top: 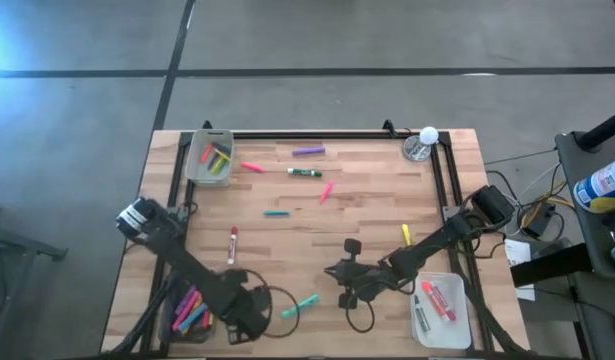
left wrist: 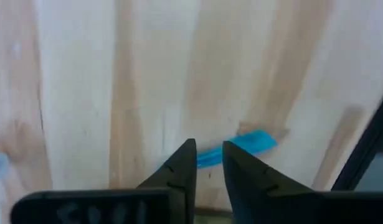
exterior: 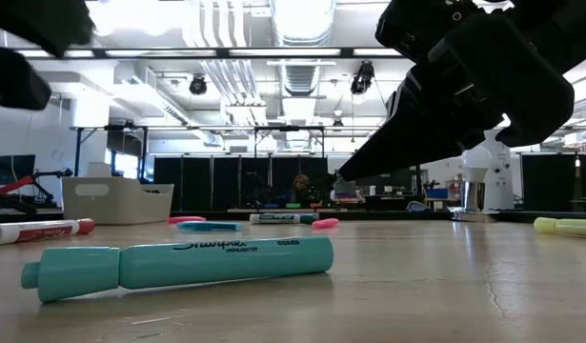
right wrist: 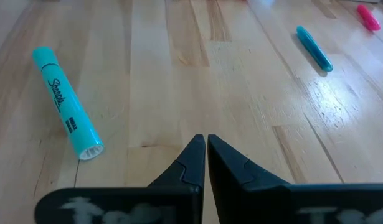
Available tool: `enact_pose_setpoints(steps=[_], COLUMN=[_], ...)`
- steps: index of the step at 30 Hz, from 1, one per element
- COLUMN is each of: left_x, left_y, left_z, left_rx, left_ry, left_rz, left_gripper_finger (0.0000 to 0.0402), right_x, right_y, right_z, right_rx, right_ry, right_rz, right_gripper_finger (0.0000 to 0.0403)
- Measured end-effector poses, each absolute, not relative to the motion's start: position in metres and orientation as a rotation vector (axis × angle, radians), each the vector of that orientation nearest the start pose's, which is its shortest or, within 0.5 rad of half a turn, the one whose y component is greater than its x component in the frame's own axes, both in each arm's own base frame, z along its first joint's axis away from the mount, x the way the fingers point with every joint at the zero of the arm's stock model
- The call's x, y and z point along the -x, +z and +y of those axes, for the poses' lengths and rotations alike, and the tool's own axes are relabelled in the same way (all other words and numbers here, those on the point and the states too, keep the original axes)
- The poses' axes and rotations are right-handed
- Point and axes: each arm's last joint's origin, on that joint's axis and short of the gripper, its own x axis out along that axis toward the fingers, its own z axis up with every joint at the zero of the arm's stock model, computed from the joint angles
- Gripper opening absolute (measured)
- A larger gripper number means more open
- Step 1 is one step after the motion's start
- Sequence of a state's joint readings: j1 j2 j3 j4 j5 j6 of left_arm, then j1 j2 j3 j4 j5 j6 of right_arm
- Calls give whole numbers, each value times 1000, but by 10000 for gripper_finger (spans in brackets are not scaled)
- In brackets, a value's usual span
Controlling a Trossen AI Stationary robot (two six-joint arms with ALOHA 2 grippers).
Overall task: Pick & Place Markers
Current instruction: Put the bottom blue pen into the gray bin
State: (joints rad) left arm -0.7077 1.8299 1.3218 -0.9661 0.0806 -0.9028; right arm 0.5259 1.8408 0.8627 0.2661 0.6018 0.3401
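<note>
Wooden desk point(top: 367, 215) seen from above, near edge to far. At the near left, the left gripper point(left wrist: 208, 163) hangs over the table just right of a bin point(top: 172, 322) of markers, fingers a narrow gap apart, nothing between them. A teal marker point(top: 300, 305) lies near the front centre, with the right gripper point(right wrist: 205, 155) beside it, fingers closed on nothing. Near right, a second bin point(top: 439, 312) holds a red marker point(top: 435, 299). Farther off lie loose markers: red-capped white point(top: 232, 244), blue point(top: 277, 213), yellow point(top: 406, 234), pink point(top: 326, 191), green point(top: 305, 172), purple point(top: 308, 151). A third bin point(top: 209, 157) stands far left.
</note>
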Motion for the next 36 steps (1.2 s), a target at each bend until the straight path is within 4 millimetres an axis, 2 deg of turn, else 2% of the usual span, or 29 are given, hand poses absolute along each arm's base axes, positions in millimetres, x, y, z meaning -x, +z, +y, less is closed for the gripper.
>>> enact_pose_setpoints(steps=[6,11,16,23,29,36], left_x=[-239,-226,-224,-234,-233,-235], left_y=[191,181,176,169,159,158], left_z=[-244,-261,-274,-286,-286,-283], left_rx=[47,-133,-269,-355,-397,-379], left_ry=[-118,-215,-265,-312,-332,-327], left_rz=[1546,1525,1472,1452,1504,1521], left_gripper_finger=[101,108,109,108,108,95], right_x=[-308,-308,-308,-308,-308,-308], right_y=[128,128,128,128,128,129], right_z=[160,160,160,160,160,160], right_rx=[54,54,54,53,53,51], right_ry=[-172,-172,-172,-172,-172,-173], right_rz=[578,578,578,577,578,578], right_gripper_finger=[13,13,13,13,13,13])
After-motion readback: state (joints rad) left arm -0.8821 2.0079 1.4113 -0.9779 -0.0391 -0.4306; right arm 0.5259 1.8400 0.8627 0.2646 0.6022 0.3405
